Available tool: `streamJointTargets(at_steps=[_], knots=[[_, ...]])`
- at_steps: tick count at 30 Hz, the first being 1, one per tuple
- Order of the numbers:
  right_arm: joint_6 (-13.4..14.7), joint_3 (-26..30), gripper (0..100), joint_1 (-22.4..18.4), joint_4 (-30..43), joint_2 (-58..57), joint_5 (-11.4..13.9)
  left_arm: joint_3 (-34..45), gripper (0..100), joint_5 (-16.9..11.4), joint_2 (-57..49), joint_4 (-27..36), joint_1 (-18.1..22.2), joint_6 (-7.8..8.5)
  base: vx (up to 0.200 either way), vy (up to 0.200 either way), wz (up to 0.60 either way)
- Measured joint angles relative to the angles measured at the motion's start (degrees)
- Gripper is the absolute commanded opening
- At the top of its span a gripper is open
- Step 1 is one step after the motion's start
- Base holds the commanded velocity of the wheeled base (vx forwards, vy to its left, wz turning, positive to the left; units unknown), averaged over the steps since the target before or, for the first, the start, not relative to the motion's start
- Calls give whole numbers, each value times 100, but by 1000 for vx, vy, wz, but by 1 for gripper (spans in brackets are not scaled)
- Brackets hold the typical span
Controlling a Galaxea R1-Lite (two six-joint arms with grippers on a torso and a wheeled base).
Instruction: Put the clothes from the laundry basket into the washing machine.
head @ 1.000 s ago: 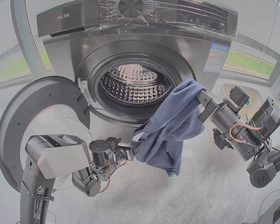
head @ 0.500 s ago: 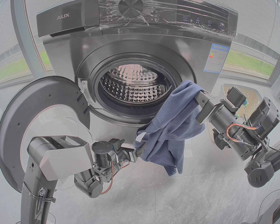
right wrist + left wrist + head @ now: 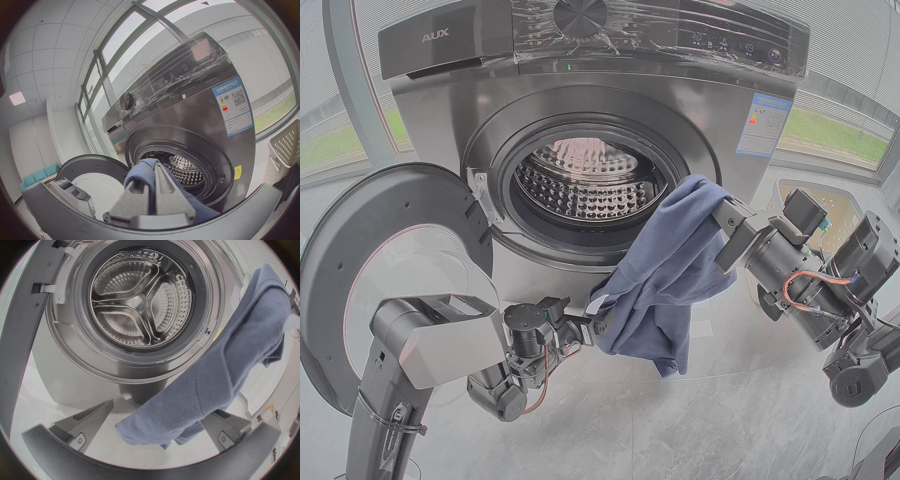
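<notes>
The blue garment (image 3: pixel 669 262) hangs outside the washer (image 3: pixel 456 119), before the lower right rim of the open drum (image 3: pixel 587 181). Its long axis slants from a high end by that rim down to a low end under the opening. The right gripper (image 3: pixel 720 209) is pinched tight on the high end; the left gripper (image 3: pixel 604 325) sits at the low end with fingers (image 3: pixel 90 418) spread wide, cloth lying across one, unclamped.

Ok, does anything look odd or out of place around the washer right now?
Crinkled plastic film wraps the top of the washing machine. The blue garment hangs outside the drum, pinched by the right gripper but seemingly just draped over the open left gripper, so it could slip.
</notes>
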Motion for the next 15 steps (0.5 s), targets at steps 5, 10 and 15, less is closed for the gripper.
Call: streamJointTargets(at_steps=[5,10,15], knots=[[9,0,0,5,0,0,-2,-88,0,4,71,-2,49,-5,0,0,0],[11,2,0,6,0,0,0,-146,0,2,115,0,62,-7,0,0,0],[13,9,0,5,-2,-2,0,-177,0,13,88,0,71,-5,0,0,0]])
